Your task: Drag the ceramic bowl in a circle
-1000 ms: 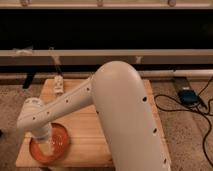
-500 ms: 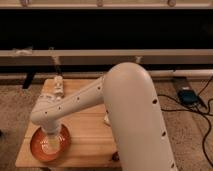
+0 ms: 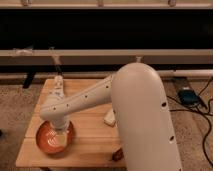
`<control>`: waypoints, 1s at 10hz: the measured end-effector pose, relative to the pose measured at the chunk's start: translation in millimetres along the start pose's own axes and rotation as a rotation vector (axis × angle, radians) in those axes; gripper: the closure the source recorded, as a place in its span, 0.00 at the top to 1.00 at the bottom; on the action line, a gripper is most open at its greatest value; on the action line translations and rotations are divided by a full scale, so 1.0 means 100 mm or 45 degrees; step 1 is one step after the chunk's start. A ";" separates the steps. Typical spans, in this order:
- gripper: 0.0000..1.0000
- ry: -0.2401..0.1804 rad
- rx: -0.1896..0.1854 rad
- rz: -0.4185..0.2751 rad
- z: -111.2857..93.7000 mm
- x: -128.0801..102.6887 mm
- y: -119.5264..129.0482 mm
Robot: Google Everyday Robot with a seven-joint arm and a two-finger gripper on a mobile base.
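A low, light wooden table (image 3: 92, 142) stands on speckled carpet in front of a long dark window wall. A wide, shallow, orange-red glazed ceramic bowl (image 3: 46, 141) with pale rings inside sits on the table's front-left corner. Its rim is close to the table's front edge but fully on the wood. A bulky white robot arm (image 3: 145, 115) rises at the table's front-right side and reaches leftward across the tabletop. Its perforated wrist bends down over the bowl, and the gripper (image 3: 60, 136) at its end dips inside the bowl, on the side nearer the table's middle. The gripper appears to bear against the bowl's inner surface or rim. It is not clamped on the rim, but the wrist hides too much of it to tell whether it is open or closed. Over the last second the wrist has swung from near the table's left edge toward the table's middle. The bowl has gone with it, sliding a little rightward and a little away from the table's front edge. That small curved shift suggests the circular drag is under way, with most of the loop probably still to come. A small white blocky object (image 3: 109, 118), possibly a cup, lies near the table's middle, apart from the bowl but on the side the bowl is now heading. The circle will likely need to stay tight to miss it. A slim pale object (image 3: 58, 89) stands near the table's back-left edge, well apart from the bowl.
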 end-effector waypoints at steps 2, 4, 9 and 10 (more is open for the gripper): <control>0.80 0.031 0.015 0.026 -0.04 0.17 -0.09; 0.80 0.061 0.026 0.048 -0.08 0.32 -0.19; 0.80 0.155 0.030 0.080 -0.13 0.64 -0.34; 0.80 0.170 0.032 0.085 -0.14 0.70 -0.36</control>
